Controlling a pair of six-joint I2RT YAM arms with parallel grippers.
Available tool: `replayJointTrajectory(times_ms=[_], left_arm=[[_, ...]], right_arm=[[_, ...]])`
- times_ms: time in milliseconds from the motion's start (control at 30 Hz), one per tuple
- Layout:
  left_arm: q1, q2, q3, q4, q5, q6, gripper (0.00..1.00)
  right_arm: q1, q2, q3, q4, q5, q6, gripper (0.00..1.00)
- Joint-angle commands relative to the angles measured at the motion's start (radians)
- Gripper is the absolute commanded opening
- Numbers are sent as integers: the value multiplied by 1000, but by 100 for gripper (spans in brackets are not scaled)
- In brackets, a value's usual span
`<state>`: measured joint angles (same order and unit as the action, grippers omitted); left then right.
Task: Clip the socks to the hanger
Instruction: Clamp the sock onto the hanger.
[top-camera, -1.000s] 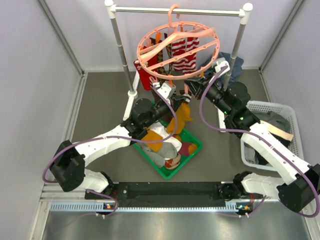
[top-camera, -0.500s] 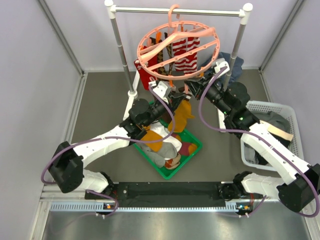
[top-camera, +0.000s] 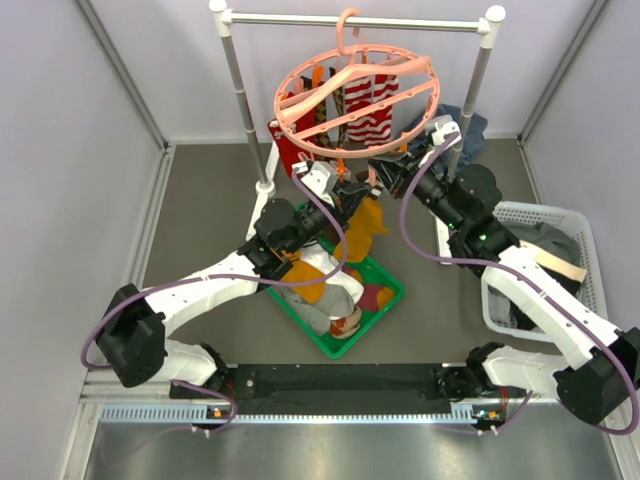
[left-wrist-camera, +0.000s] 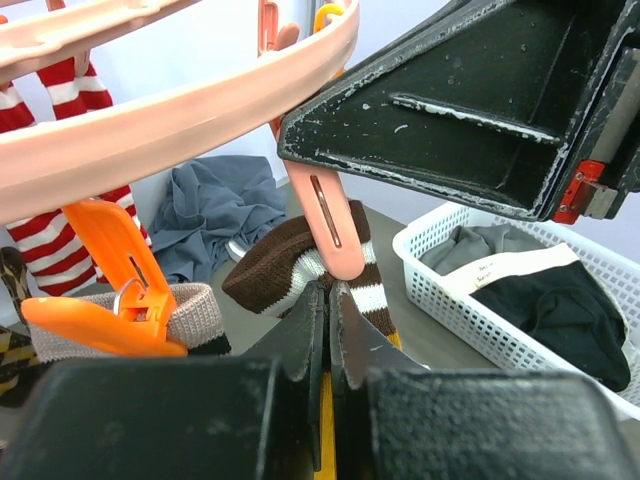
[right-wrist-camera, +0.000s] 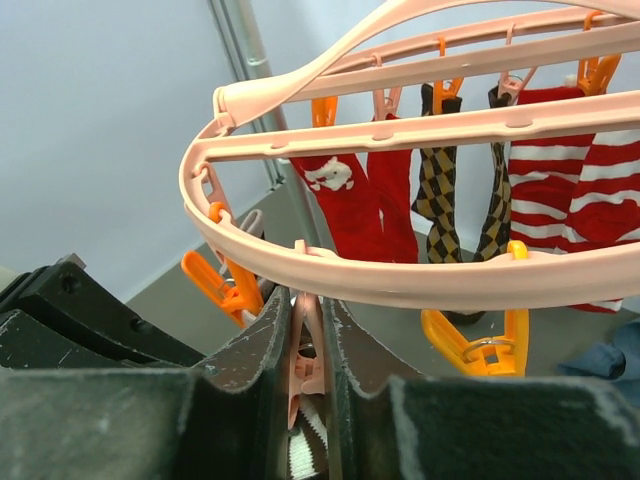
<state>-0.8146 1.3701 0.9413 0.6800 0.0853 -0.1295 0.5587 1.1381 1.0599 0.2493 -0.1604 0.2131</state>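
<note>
The salmon-pink hanger (top-camera: 281, 92) hangs from the rail; its ring also shows in the wrist views (left-wrist-camera: 150, 120) (right-wrist-camera: 420, 280). Red (right-wrist-camera: 380, 200), checkered (right-wrist-camera: 437, 170) and red-and-white striped socks (right-wrist-camera: 560, 170) hang from it. My left gripper (top-camera: 352, 188) (left-wrist-camera: 328, 290) is shut on a brown, white and mustard sock (left-wrist-camera: 270, 270) (top-camera: 362, 230), holding its cuff against a pink clip (left-wrist-camera: 325, 210) under the ring's near edge. My right gripper (top-camera: 383, 172) (right-wrist-camera: 308, 300) is shut on that clip (right-wrist-camera: 308, 350), squeezing its upper end; the sock's striped cuff (right-wrist-camera: 305, 450) shows just below.
A green tray (top-camera: 385, 300) with several loose socks lies under the left arm. A white basket (top-camera: 560, 215) of dark garments stands at the right. The silver rail (top-camera: 400, 22) and a blue-grey cloth (top-camera: 470, 125) are behind. An orange clip (left-wrist-camera: 110, 270) holds a beige cuff nearby.
My left gripper has risen toward the hanger with the sock, bringing its cuff up to the pink clip. The right gripper has stayed on the clip.
</note>
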Motion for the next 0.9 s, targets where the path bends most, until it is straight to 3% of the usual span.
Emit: replayJointTrajectory(times_ms=[0,333,500,633,867], left_arm=[[0,-9,7,113,-7,-10,0],[3,-3,2,113,-33,-2,1],[22,3,-2,115,-73,-31,6],[37,6,-1,112,-76,-47,8],[64,6,5,96,-67,-68,9]], right_arm=[[-8,-11,-17,8,-37,16,22],[-8,-67,32,-80,-44,-13,62],[-6,-121,77,-208,-16,-78,71],[-16,-169,95,-309,15,-132,73],[-75,-170,81,-312,33,-198,73]])
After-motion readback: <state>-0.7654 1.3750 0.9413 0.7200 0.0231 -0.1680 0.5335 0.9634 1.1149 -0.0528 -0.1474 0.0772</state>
